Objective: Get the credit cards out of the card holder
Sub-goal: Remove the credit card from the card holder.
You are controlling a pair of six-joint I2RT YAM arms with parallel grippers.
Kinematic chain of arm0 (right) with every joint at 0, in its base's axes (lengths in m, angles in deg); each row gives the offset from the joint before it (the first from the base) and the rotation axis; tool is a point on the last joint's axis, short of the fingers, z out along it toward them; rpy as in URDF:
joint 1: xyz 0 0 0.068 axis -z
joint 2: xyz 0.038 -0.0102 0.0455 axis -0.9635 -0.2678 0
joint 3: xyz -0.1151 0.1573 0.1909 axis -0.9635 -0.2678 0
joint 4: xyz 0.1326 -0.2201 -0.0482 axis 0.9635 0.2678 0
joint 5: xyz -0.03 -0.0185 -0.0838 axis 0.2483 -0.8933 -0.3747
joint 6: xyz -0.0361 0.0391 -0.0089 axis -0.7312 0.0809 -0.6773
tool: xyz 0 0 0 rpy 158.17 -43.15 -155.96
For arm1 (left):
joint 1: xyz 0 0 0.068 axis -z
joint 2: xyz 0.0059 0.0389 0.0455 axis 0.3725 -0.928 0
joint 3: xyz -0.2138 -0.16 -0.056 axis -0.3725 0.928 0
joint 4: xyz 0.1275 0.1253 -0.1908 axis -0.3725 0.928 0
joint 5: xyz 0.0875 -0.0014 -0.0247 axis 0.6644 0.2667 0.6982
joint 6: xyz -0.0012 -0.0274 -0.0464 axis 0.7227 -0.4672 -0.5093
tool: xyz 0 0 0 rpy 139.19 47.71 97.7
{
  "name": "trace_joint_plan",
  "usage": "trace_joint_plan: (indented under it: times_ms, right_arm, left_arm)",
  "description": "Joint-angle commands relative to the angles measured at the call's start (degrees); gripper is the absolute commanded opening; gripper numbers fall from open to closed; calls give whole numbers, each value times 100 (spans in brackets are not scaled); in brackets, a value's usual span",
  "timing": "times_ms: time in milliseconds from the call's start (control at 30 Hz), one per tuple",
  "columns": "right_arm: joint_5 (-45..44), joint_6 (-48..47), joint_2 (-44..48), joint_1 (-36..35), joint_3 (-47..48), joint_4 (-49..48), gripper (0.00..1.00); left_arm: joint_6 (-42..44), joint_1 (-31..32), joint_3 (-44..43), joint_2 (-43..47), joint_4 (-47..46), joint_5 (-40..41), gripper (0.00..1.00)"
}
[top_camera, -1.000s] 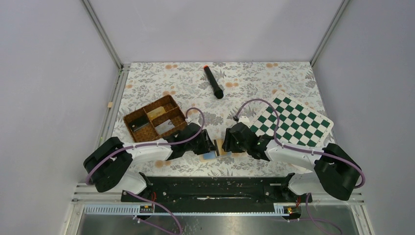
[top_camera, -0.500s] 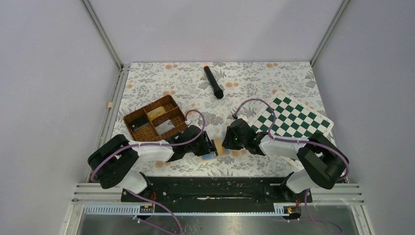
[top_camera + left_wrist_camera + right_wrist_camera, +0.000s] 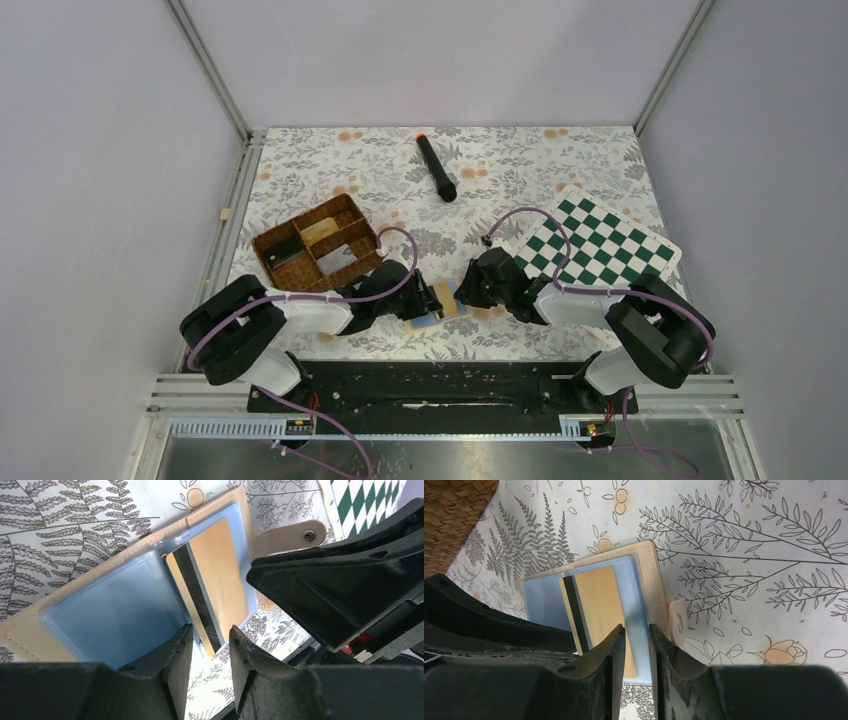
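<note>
Table [image 3: 350, 170]: gold card [image 3: 215, 575] juts sideways toward the fold; left tool [image 3: 211, 631] ajar, right tool [image 3: 636, 628] part shut on the holder's right edge.

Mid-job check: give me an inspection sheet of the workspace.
Surface: floral-print tablecloth.
Job's things: tan card holder lies open; yellow-gold striped card partly out of its clear pocket; light blue lining on the other side.
Clutter: brown woven partitioned basket, black stick with orange tip, green-white chequered board.
Hands: left hand at the gold card's protruding edge, right hand at the holder's right edge, fingers narrowly apart.
Cables: purple cable loops on both arms, off the holder.
Surroundings: grey enclosure walls.
</note>
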Motion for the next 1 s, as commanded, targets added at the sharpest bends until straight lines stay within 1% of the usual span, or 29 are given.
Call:
trace_joint_plan:
  times_ms: [0, 67, 200, 267, 367, 500, 600, 700, 833, 967]
  right_arm:
    - [259, 148, -182, -12, -243, 95, 31]
    - [252, 168, -167, -12, -264, 85, 31]
    - [221, 175, -127, -13, -299, 82, 31]
    - [229, 186, -125, -13, -312, 85, 31]
    - [247, 203, -138, -12, -318, 56, 30]
    - [247, 224, -155, -11, -311, 44, 31]
    - [234, 227, -151, -1, -304, 44, 31]
    - [218, 183, -147, 6, -299, 46, 32]
    - [227, 162, -152, 51, -317, 67, 32]
    - [234, 150, -132, 100, -323, 77, 32]
  left_arm:
    - [-79, 19, 216, 52, -739, 27, 32]
    - [-134, 18, 310, 52, -967, -30, 32]
    - [-113, 21, 317, 50, -948, -31, 28]
    - [-103, 17, 323, 65, -933, -24, 23]
    - [-152, 17, 272, 51, -865, -2, 11]
    - [-219, 18, 256, 59, -830, -26, 0]
    - [-213, 17, 240, 106, -600, 37, 0]
    - [-313, 17, 405, 217, -682, 99, 0]
    - [-367, 18, 562, 461, -619, 177, 0]
    - [-335, 18, 713, 794, -327, 342, 0]
